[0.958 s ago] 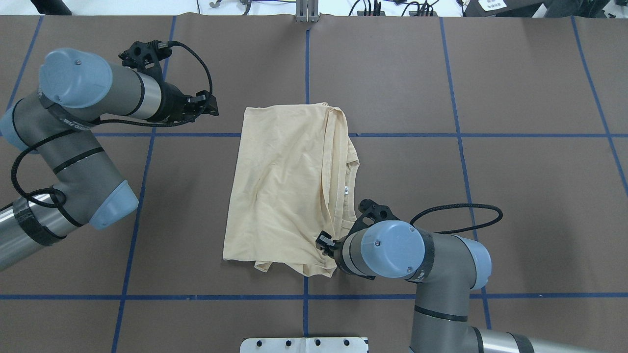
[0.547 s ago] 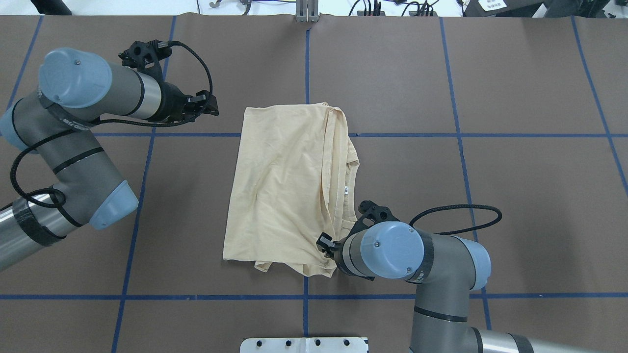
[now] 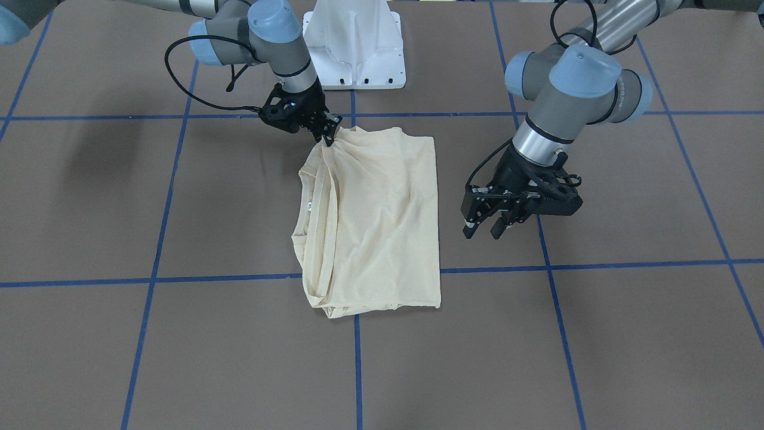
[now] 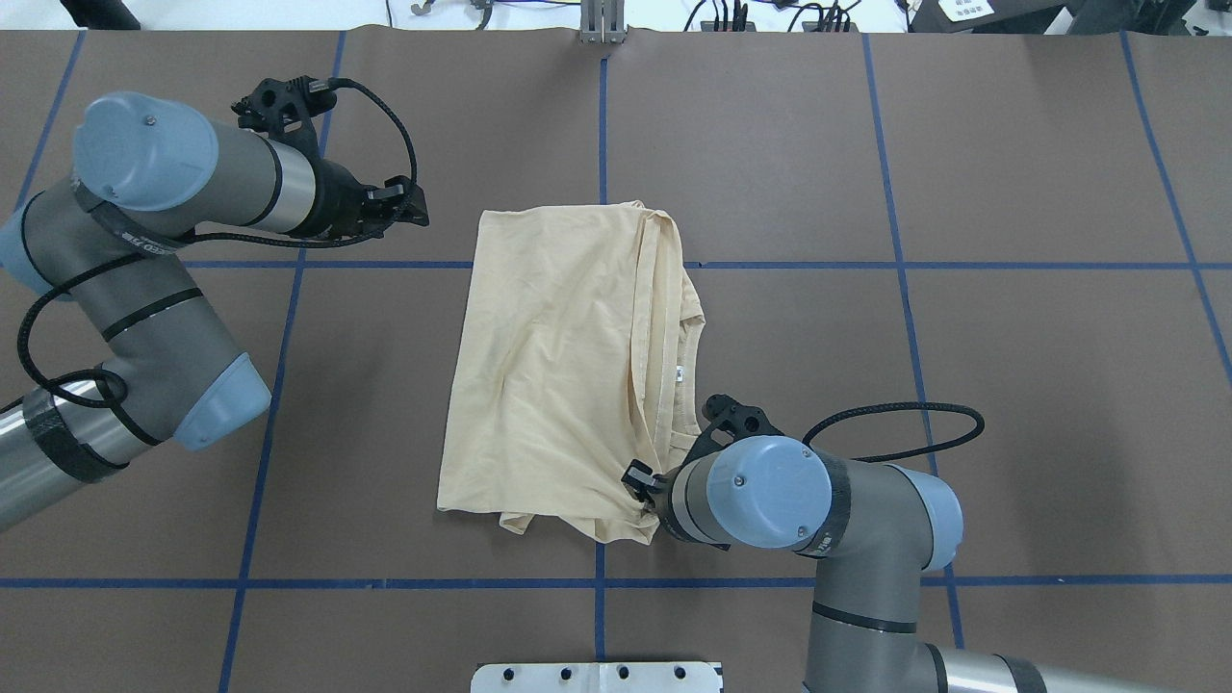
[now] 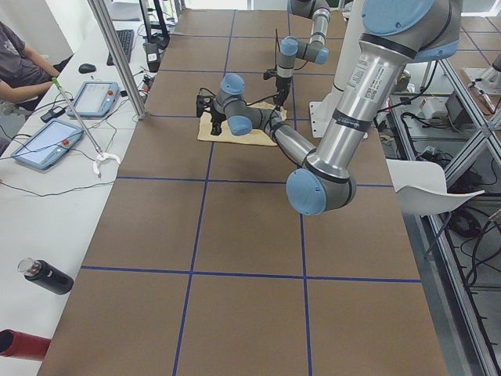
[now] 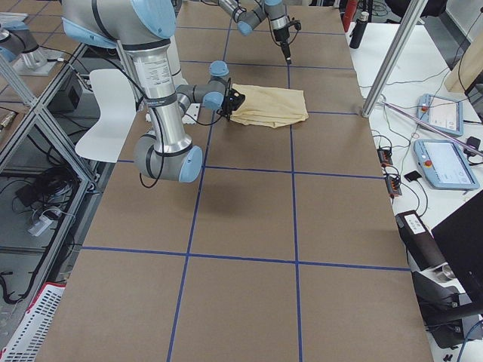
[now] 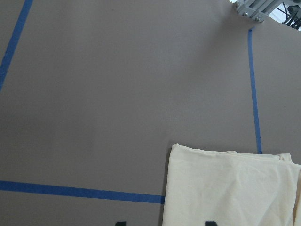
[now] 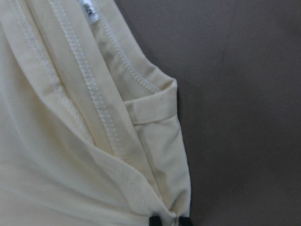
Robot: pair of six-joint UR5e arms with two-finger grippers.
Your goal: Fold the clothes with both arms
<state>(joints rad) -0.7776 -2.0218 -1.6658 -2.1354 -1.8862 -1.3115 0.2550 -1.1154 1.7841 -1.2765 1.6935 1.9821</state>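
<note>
T-shirt (image 4: pixel 558 366) is laid long axis near-to-far; its near right corner is being pinched by the right pincer (image 3: pixel 327 140), the left pincer (image 3: pixel 482 232) spread, apart on its left.

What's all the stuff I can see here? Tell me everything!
T-shirt: one, cream-yellow, folded, middle of table.
table: one, brown, under everything.
tape lines: several, blue, crossing the table.
tablets: two, grey-blue, on side bench.
bottle: one, black, on side bench.
person: one, seated at side bench.
left gripper: one, black, open, beside the T-shirt.
right gripper: one, black, closing on the T-shirt's corner.
</note>
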